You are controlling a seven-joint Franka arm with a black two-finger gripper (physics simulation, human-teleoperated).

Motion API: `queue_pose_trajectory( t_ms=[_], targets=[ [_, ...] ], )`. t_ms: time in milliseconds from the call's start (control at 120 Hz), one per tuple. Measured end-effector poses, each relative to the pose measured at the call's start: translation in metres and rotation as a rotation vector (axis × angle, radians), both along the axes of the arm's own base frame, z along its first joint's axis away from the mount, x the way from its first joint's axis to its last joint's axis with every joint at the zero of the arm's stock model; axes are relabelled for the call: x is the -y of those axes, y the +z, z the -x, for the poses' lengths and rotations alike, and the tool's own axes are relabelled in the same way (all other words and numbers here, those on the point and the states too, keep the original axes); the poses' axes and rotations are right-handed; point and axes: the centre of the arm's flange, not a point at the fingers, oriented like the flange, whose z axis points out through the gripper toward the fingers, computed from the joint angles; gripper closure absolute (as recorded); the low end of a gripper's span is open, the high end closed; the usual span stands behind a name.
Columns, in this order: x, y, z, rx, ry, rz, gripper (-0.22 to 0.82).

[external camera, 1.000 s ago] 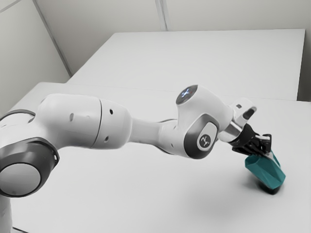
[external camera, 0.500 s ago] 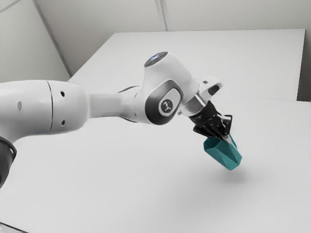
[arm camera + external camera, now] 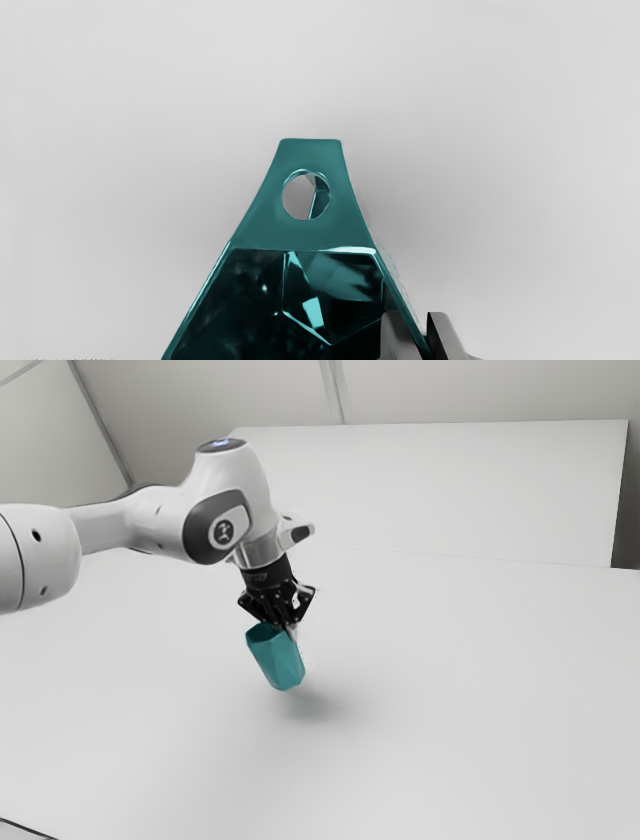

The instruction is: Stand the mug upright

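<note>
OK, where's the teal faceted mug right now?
Left of the exterior view's centre, the teal faceted mug hangs tilted above the white table, its wall pinched by the black two-finger gripper.

From beside the arm [image 3: 235,480], one camera overlooks the table [image 3: 450,660]; the wrist's peers closely into the shared mug [image 3: 310,232].

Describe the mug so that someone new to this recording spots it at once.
Follow the white arm from the exterior view's left, over the pale table, down to its black gripper. Hanging there, tilted above the tabletop, is the mug. Its teal color and faceted sides set it apart from the white arm and black gripper, as does the round hole by its rim.
</note>
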Motion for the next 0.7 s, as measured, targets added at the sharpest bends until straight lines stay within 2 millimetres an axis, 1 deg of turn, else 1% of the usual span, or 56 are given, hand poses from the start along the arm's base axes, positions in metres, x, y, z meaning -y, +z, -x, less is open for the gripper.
queue_pose_trajectory(
  t_ms=[100, 175, 242, 292, 325, 358, 392, 467, 517, 567, 700],
  targets=[
    [-0.038, -0.007, -0.003, -0.017, 0.035, -0.058, 0.79],
    [-0.063, -0.011, -0.006, -0.022, 0.054, -0.097, 0.79],
    [-0.078, -0.014, -0.008, -0.027, 0.063, -0.126, 0.79],
    [-0.083, -0.019, -0.009, -0.033, 0.06, -0.141, 0.79],
    [-0.081, -0.024, -0.011, -0.039, 0.05, -0.149, 0.79],
    [-0.074, -0.027, -0.011, -0.04, 0.032, -0.155, 0.79],
    [-0.062, -0.03, -0.011, -0.04, 0.006, -0.159, 0.79],
    [-0.029, -0.037, -0.01, -0.041, -0.061, -0.164, 0.79],
    [-0.015, -0.042, -0.009, -0.042, -0.088, -0.166, 0.79],
    [-0.013, -0.044, -0.01, -0.041, -0.093, -0.166, 0.79],
    [-0.022, -0.041, -0.01, -0.034, -0.078, -0.17, 0.79]
  ],
)
